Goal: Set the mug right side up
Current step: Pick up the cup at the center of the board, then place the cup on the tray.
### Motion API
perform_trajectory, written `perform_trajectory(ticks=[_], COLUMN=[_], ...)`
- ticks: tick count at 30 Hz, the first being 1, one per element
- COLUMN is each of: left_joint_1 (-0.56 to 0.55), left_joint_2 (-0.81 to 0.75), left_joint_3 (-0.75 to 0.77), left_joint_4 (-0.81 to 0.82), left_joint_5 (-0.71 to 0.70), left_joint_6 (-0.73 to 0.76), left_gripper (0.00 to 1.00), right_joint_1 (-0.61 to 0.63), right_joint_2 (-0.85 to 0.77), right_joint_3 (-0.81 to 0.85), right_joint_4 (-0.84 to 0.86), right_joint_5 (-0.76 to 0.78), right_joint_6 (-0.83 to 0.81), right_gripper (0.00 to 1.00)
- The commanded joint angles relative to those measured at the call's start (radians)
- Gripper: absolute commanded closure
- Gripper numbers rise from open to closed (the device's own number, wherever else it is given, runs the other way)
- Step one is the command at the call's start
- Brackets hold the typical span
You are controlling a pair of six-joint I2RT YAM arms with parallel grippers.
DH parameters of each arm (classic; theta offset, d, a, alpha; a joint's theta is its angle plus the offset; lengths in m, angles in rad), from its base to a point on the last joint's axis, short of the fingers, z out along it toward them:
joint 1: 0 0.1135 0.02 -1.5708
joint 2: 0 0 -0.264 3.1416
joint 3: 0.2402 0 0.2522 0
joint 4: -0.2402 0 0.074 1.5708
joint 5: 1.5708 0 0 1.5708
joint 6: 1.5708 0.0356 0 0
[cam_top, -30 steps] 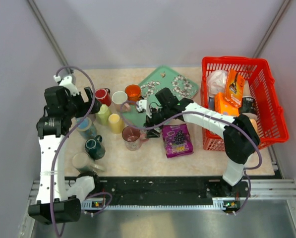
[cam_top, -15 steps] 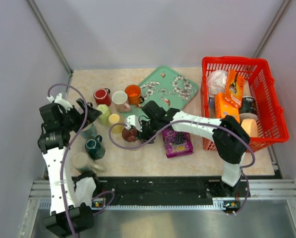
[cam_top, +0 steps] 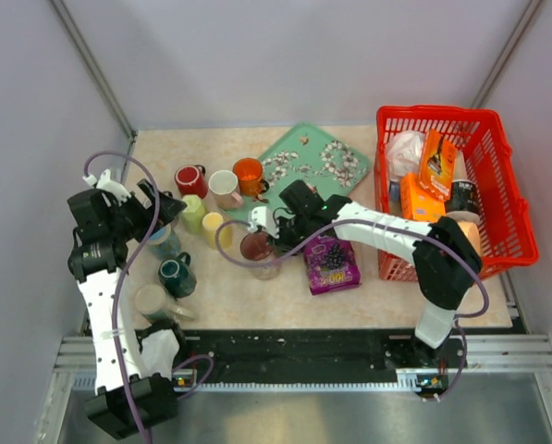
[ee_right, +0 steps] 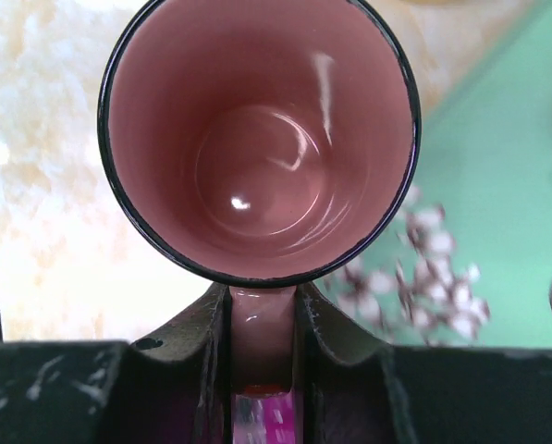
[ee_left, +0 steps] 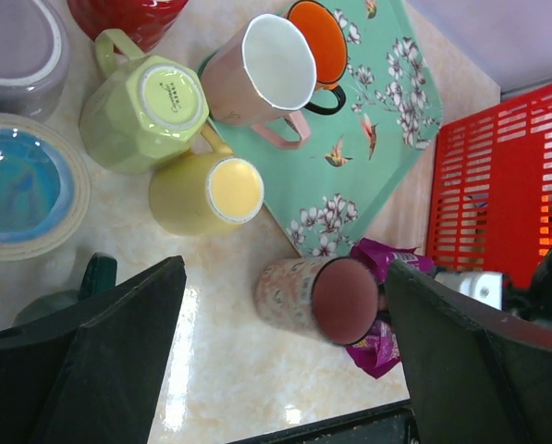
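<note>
The beige marbled bench carries everything. At its right end sits a red plastic basket packed with orange packets and a white bag. At the back centre lies a green floral tray, set at an angle.

The right arm reaches across from the right side. Its right tool is closed on the handle of the task mug, one finger on each side of the handle. The mug is near the middle of the bench, just in front of the tray's near corner. Its mouth faces up, so the glossy pink inside and dark rim show from above, and its outside is patterned. Whether its base touches the bench cannot be told.

The left tool hangs over the left part of the bench with its jaws spread wide and nothing between them.

A purple snack packet lies flat just right of the mug, close to the basket's front.

A cluster of other cups stands left of the mug:
- a red mug, a pale pink mug and an orange mug in a row at the back
- a light green mug, base up
- a yellow mug, just beside the green one
- a blue-glazed cup and a dark green mug, nearer the left arm
</note>
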State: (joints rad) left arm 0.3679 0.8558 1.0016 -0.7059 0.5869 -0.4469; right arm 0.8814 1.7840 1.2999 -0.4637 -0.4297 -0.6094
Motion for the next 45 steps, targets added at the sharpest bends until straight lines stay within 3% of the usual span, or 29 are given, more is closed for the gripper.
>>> perform_trajectory(ticks=[1, 9, 15, 25, 45], left_joint_1=[0.009, 0.009, 0.009, 0.034, 0.068], left_joint_2=[0.035, 0.092, 0.112, 0.103, 0.103], left_joint_3=[0.072, 0.123, 0.150, 0.175, 0.183], left_joint_4=[0.069, 0.059, 0.056, 0.033, -0.003], left_joint_5=[0.085, 0.128, 0.122, 0.110, 0.105], left_joint_6=[0.065, 0.128, 0.139, 0.169, 0.182], left_gripper=[0.05, 0.03, 0.03, 0.03, 0.04], right_joint_1=[-0.137, -0.321, -0.375, -0.372, -0.303], right_joint_2=[-0.136, -0.094, 0.018, 0.285, 0.506], right_joint_3=[0.130, 0.271, 0.380, 0.651, 0.776], right_joint_4=[-0.076, 0.031, 0.152, 0.198, 0.255], right_joint_5=[-0.066, 0.003, 0.117, 0.245, 0.327], right_joint_6=[0.034, 0.224, 0.295, 0.326, 0.296], right_gripper=[1.00, 1.00, 1.00, 1.00, 1.00])
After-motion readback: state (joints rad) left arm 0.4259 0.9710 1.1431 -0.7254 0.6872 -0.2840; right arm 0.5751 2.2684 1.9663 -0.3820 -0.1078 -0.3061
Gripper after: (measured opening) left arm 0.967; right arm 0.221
